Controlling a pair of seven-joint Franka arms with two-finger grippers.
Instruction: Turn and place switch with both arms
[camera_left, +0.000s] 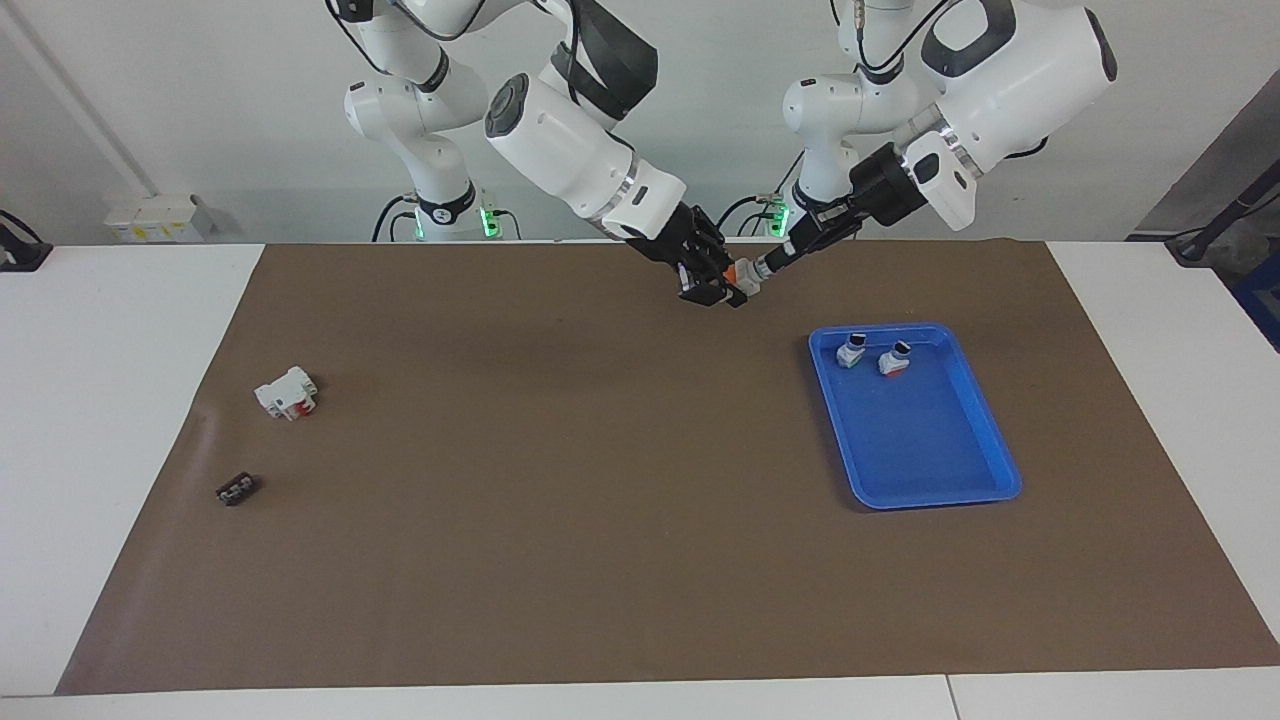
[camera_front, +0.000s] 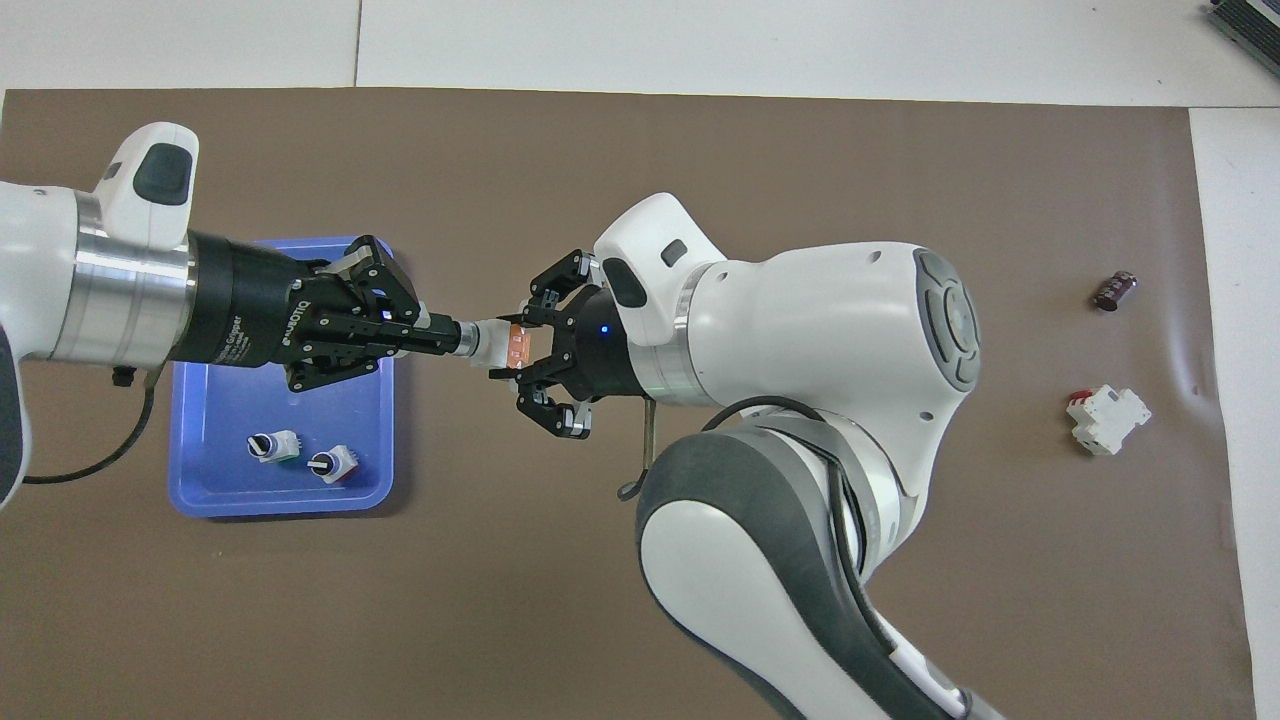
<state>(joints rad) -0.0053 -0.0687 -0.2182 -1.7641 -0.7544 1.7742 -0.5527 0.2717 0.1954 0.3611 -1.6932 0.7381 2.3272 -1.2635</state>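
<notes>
Left gripper (camera_front: 440, 338) clamped, meeting splayed right gripper (camera_front: 528, 350).

Both arms meet in the air over the middle of the mat (camera_left: 560, 520). The left pincer (camera_front: 452, 337) and the right pincer (camera_front: 528, 352) point at each other, with the switch (camera_front: 497, 345) between them, raised off the surface (camera_left: 120, 330).

Toward the left arm's end lies the tray (camera_left: 975, 480), on the mat. Two like switch pieces sit in it, side by side, at its end nearer the robots: one (camera_left: 851, 351) and the other (camera_left: 894, 360).

Toward the right arm's end, on the mat, lies the blocky part (camera_left: 286, 392). The small dark piece (camera_left: 236, 489) lies near it, farther from the robots.
</notes>
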